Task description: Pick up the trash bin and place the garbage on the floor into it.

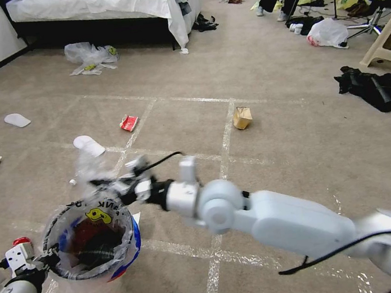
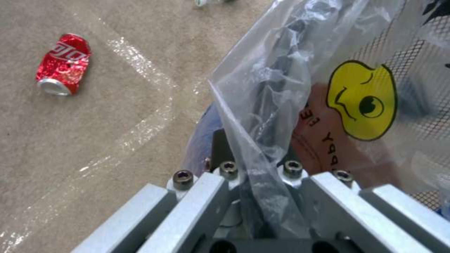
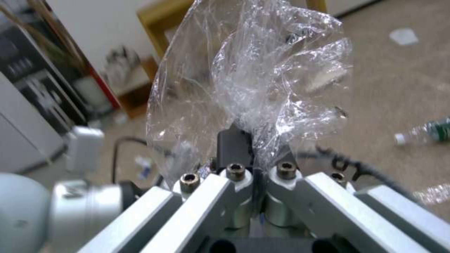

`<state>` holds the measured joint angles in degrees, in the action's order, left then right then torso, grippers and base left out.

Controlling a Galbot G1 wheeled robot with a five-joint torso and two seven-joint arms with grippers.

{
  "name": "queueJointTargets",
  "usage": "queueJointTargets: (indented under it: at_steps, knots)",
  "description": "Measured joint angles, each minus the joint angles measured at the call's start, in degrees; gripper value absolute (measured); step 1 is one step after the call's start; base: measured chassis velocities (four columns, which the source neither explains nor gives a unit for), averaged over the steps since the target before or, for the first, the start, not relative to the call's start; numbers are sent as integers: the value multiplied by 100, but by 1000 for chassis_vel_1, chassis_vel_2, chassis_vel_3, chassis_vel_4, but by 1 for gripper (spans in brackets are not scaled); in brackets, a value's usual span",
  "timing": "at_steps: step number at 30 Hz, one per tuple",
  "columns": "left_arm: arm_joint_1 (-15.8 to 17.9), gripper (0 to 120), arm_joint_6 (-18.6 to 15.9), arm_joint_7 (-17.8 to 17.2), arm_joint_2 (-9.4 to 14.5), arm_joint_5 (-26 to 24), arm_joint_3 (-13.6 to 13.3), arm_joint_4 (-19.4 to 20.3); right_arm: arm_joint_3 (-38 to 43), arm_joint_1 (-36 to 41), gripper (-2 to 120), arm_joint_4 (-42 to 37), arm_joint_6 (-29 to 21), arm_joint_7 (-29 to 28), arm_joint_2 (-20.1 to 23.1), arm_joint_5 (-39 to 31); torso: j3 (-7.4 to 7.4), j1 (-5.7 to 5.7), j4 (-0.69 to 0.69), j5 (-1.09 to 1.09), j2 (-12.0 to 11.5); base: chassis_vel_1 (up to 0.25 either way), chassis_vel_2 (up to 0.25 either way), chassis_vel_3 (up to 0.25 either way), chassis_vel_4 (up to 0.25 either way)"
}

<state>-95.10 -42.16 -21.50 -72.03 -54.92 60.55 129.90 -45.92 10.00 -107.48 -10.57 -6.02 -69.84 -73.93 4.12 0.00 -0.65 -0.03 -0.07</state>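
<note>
The trash bin [image 1: 93, 242], a small mesh bin with blue and red patches and a clear printed liner, hangs above the floor [image 1: 265, 181] at the lower left of the head view, held by the left tool [image 1: 48, 262] at its near-left rim. In the left wrist view that tool [image 2: 260, 165] is pressed together on the rim with the liner plastic caught between its fingers, the yellow face on the bag just beyond. Dark contents lie inside the bin.

The right arm reaches across from the lower right, and the right tool [image 1: 115, 186] sits at the bin's far rim. In the right wrist view the right tool [image 3: 255, 151] is pinching a crumpled clear plastic bag [image 3: 262, 80], which stands up above its fingers; in the head view the same bag [image 1: 89, 165] rises over the far rim of the bin.

On the beige carpet, crossed by shiny tape lines, litter lies scattered: a crushed red can [image 2: 63, 65] near the left tool, a red wrapper [image 1: 129, 122], a brown paper bag [image 1: 242, 117] farther right, a white slipper [image 1: 89, 145] just behind the held bag, another white slipper [image 1: 17, 120] well to the left, and a small plastic bottle [image 3: 424, 131]. More clear plastic bags [image 1: 91, 57] lie beside the bed [image 1: 109, 6]
</note>
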Motion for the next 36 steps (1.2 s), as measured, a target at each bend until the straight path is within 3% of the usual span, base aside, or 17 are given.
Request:
queueJointTargets:
  at_steps: [7,21,28,30,35,36]
  knots:
    - [-18,1,0,0,-37,-3,30,103,-478,-237,0,314,-616,-644,-438,86,0,0,0,1,0,0,0,0,0]
    - [-71,1,0,13,-106,-25,87,211,-878,-122,0,808,-968,-1175,-817,300,0,0,1,1,0,0,0,0,0]
    - [-67,1,1,15,-125,-22,81,222,-910,-81,20,831,-1017,-1318,-837,389,0,0,0,1,0,0,0,0,0]
    - [-57,1,2,17,-135,-20,70,209,-911,-46,32,831,-1006,-1331,-832,419,0,0,0,1,0,0,0,0,0]
    - [-52,1,2,19,-149,-17,63,199,-909,-19,45,839,-981,-1332,-832,474,0,0,0,1,0,0,0,0,0]
    - [-53,1,3,21,-153,-16,63,194,-894,1,54,851,-964,-1336,-834,509,0,0,0,2,0,0,0,0,0]
